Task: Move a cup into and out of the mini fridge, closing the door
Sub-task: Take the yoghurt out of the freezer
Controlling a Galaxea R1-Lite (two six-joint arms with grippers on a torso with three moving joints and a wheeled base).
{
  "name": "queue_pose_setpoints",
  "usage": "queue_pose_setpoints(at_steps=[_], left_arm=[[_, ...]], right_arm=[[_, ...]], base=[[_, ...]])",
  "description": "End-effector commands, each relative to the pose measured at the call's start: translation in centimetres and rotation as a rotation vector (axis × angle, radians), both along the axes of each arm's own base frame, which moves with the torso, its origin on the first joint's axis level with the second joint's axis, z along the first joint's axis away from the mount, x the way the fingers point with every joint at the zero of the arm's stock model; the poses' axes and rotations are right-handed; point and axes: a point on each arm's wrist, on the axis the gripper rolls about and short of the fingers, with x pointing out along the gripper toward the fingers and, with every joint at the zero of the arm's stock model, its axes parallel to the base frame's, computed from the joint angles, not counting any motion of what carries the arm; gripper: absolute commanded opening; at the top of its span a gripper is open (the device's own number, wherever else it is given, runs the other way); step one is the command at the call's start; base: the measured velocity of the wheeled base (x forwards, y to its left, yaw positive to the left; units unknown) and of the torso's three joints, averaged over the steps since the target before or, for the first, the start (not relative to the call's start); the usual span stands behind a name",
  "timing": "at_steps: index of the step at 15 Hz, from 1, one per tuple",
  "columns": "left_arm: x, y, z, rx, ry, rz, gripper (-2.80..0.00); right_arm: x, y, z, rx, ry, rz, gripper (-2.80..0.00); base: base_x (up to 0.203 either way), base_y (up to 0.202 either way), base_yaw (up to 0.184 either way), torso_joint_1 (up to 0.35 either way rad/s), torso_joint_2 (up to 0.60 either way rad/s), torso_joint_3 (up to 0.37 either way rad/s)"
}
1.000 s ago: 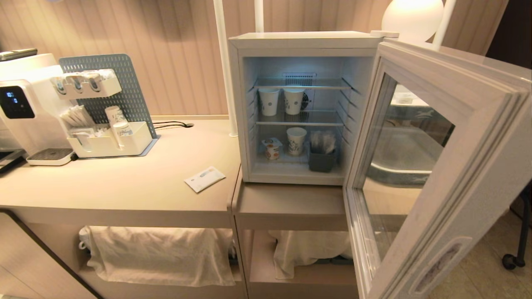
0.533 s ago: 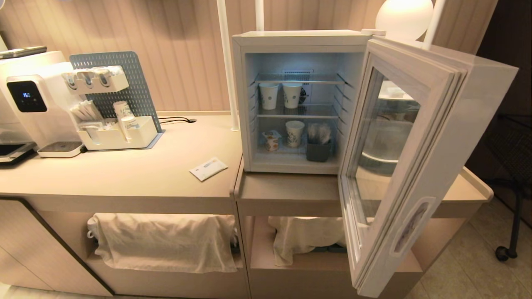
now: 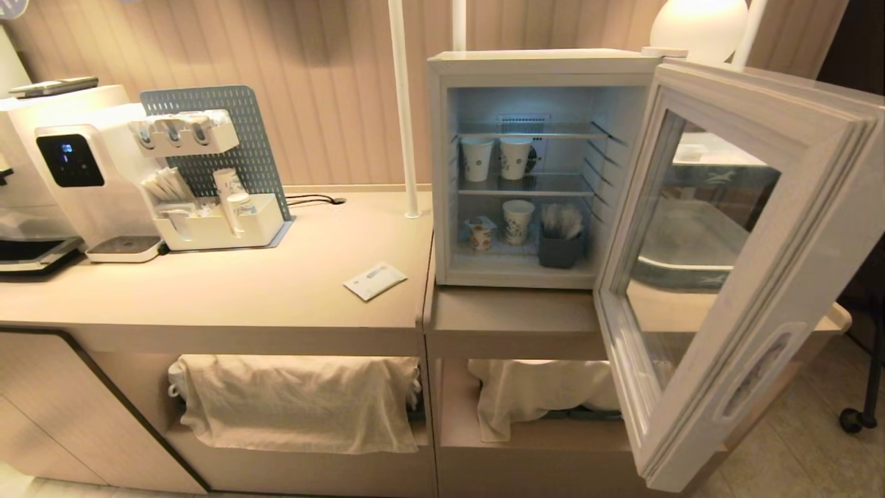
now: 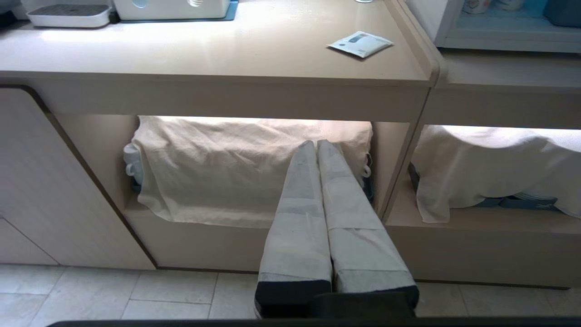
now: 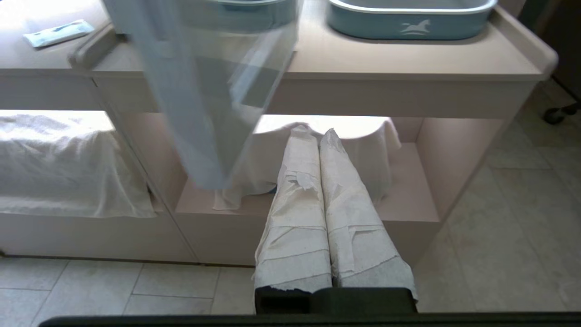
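Note:
The mini fridge (image 3: 539, 63) stands on the lower right section of the counter with its door (image 3: 802, 228) swung wide open towards me on the right. The cup (image 3: 480, 235), a small white tub with an orange mark, sits on the fridge floor at the left, beside a patterned paper cup (image 3: 517, 221). Neither arm shows in the head view. My left gripper (image 4: 316, 143) is shut and empty, hanging low before the counter's cloth-covered shelf. My right gripper (image 5: 317, 131) is also shut and empty, below the open door's lower edge (image 5: 199, 113).
Two more paper cups (image 3: 496, 158) stand on the fridge's middle shelf, with a dark holder (image 3: 560, 249) on its floor. A water dispenser (image 3: 83, 180), an organiser (image 3: 214, 200) and a flat packet (image 3: 375, 280) are on the left counter. A blue-grey tray (image 5: 408, 20) is behind the door.
The whole head view has shifted: first the scene drew back and left, then slid right, so the camera moved. The fridge, door and cup keep their places. Both grippers stay shut.

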Motion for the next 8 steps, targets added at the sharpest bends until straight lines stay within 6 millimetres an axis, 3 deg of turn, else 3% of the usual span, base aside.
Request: queue_pose_setpoints(at_steps=[1, 8], left_arm=[[0.01, 0.0, -0.04, -0.001, 0.002, 0.0, -2.8], [0.01, 0.0, -0.04, -0.001, 0.002, 0.0, -2.8]], right_arm=[[0.01, 0.0, -0.01, 0.0, 0.003, 0.001, -2.8], [0.01, 0.0, 0.0, 0.0, 0.002, 0.001, -2.8]], base=[[0.0, 0.195, -0.001, 0.007, 0.01, 0.002], [0.0, 0.193, 0.0, 0.003, 0.0, 0.001]])
